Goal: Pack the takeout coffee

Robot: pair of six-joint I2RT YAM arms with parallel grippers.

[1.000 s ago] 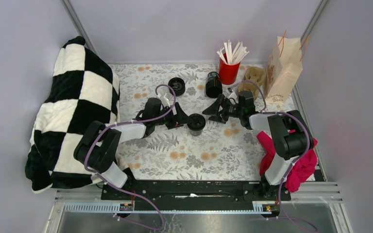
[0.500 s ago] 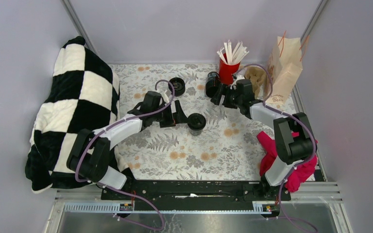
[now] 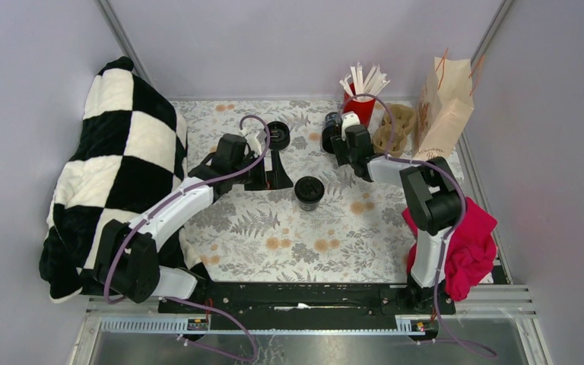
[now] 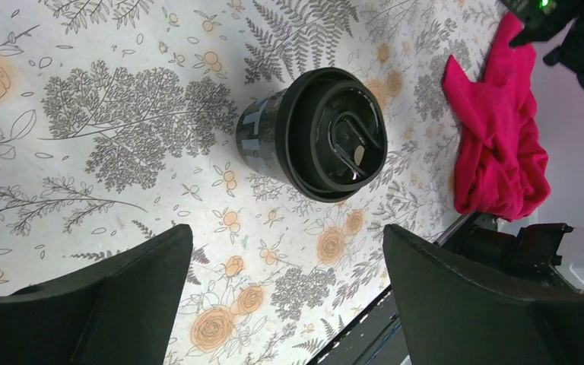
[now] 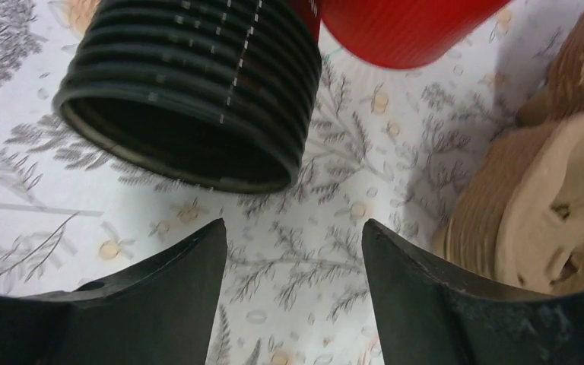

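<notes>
Left gripper point(image 4: 287, 242) is open wide with nothing between the fingers, over the floral tabletop point(image 3: 274, 236) about mid-depth, a bit left of centre. Takeout coffee point(image 4: 312, 133) sits just ahead of the open jaws, roughly centred on the gap and clear of both fingers. It stands upright with the black lid on. In the top view it is near the tabletop centre, just right of the left gripper's tips. A pale mark on the cup wall is unreadable. Right gripper point(image 5: 293, 228) has its jaws apart too, empty, low over the tabletop near the back edge, right of centre. Directly ahead of it a black ribbed cup point(image 5: 190, 99) lies on its side, open mouth toward the wrist camera, no lid, not touching the fingers. Red cup point(image 5: 403, 26) is right behind the ribbed one; contact cannot be told. It holds white sticks point(image 3: 363, 78). Brown pulp carrier point(image 5: 547, 190) is to the right of the right gripper, near the right finger but apart. Paper bag point(image 3: 445, 106) stands upright in the back right corner, beyond the carrier; the script print low on its face is too small to read. Second black round piece point(image 3: 277, 134), cup or lid unclear, lies near the back edge just beyond the left gripper. Pink cloth point(image 3: 468, 243) is at the right edge toward the front, under the right arm. Black-and-white checked blanket point(image 3: 114, 175) is heaped along the left edge. Takeout coffee is well apart from the right gripper, to its front-left.
</notes>
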